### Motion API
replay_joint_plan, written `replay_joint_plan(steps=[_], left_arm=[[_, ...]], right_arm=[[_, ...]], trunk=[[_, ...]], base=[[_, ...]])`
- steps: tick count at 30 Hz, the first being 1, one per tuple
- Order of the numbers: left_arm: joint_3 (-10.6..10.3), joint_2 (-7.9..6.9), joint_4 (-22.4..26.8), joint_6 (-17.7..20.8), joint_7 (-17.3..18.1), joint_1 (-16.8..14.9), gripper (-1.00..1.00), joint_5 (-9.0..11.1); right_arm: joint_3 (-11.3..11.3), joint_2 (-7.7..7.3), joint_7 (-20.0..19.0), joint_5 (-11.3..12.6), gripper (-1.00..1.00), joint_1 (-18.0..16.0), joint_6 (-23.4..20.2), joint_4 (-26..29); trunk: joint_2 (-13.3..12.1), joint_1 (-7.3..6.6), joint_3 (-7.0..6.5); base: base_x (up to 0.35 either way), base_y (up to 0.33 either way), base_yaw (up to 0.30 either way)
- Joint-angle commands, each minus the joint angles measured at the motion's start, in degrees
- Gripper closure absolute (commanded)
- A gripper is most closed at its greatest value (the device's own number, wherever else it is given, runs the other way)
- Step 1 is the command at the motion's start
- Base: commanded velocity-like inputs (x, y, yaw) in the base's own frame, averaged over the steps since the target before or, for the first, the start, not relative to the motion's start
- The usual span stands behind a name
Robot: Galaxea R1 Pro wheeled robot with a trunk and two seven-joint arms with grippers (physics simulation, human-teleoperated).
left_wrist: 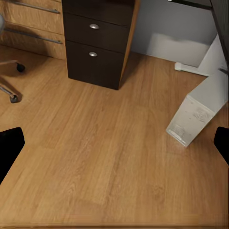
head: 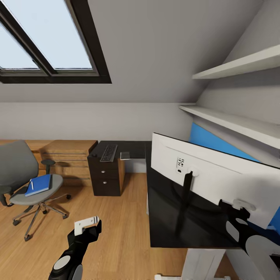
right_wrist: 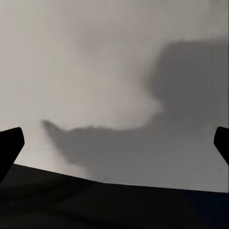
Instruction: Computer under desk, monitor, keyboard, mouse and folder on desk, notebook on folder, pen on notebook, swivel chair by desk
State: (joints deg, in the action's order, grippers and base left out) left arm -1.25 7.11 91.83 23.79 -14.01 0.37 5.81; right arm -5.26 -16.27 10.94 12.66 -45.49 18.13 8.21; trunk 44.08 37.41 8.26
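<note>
The monitor (head: 210, 175) stands tilted on the glossy black desk (head: 171, 225), its pale grey back toward me. My right gripper (head: 237, 208) is at its lower right edge, open; in the right wrist view the monitor's back (right_wrist: 95, 71) lies close ahead between the spread fingertips (right_wrist: 12, 143). The keyboard (head: 109, 153) lies on the far desk wing, a flat grey notebook (head: 125, 155) beside it. The blue folder (head: 39, 184), with the white pen (head: 32, 184) on it, rests on the swivel chair (head: 23, 171). My left gripper (head: 87, 225) hangs open over the floor. The computer (left_wrist: 193, 119) stands under the desk.
A black drawer unit (head: 107, 175) (left_wrist: 95, 43) carries the far desk wing, with a wooden dresser (head: 70, 155) to its left. Two wall shelves (head: 233, 66) hang above the desk. A white desk leg (head: 202, 260) stands near me. Wood floor (head: 116, 233) lies between chair and desk.
</note>
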Motion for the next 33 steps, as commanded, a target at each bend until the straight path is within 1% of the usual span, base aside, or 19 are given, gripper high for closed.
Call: replay_joint_plan(steps=[1, 4, 8, 14, 17, 22, 28, 33], left_arm=[[-0.1, -0.02, 0.1, 0.2, -0.5, 0.0, -1.00, 0.6], [0.0, -0.05, 0.1, 0.2, -0.5, 0.0, -1.00, 0.6], [0.1, -0.07, 0.1, 0.1, -0.5, 0.0, -1.00, 0.6], [1.0, -0.07, 0.2, 0.1, -0.5, 0.0, -1.00, 0.7], [1.4, -0.04, 0.2, 0.1, -0.5, 0.0, -1.00, 0.7], [1.5, 0.00, 0.2, 0.1, -0.5, 0.0, -1.00, 0.7], [1.6, 0.00, 0.2, 0.1, -0.5, 0.0, -1.00, 0.7], [1.8, -0.01, 0.2, 0.1, -0.5, 0.0, -1.00, 0.6]], right_arm=[[-0.3, 0.03, -0.1, 0.2, -1.00, 0.0, 0.2, 0.0], [-0.3, 0.14, 0.0, 0.2, -1.00, 0.0, 0.2, 0.0], [-0.3, 0.16, 0.1, 0.2, -1.00, 0.0, 0.3, 0.0], [-0.4, 0.18, 0.2, 0.2, -1.00, 0.0, 0.4, 0.0], [-0.4, 0.24, 0.2, 0.2, -1.00, 0.0, 0.4, 0.0], [-0.4, 0.31, 0.2, 0.2, -1.00, 0.0, 0.4, 0.0], [-0.4, 0.35, 0.2, 0.2, -1.00, 0.0, 0.4, 0.1], [-0.4, 0.44, 0.3, 0.2, -1.00, 0.0, 0.6, 0.1]], trunk=[[0.1, 0.00, 0.08], [0.1, 0.00, 0.08], [0.1, 0.00, 0.08], [0.1, 0.00, 0.08], [0.1, 0.00, 0.08], [0.1, 0.00, 0.08], [0.1, 0.00, 0.08], [0.1, 0.00, 0.08]], base=[[-0.195, -0.231, 0.000], [-0.179, -0.185, 0.000], [-0.058, -0.050, 0.000], [-0.039, -0.014, 0.000], [-0.211, -0.003, 0.000], [-0.298, 0.000, 0.000], [-0.192, -0.007, 0.002], [-0.095, -0.198, 0.138]])
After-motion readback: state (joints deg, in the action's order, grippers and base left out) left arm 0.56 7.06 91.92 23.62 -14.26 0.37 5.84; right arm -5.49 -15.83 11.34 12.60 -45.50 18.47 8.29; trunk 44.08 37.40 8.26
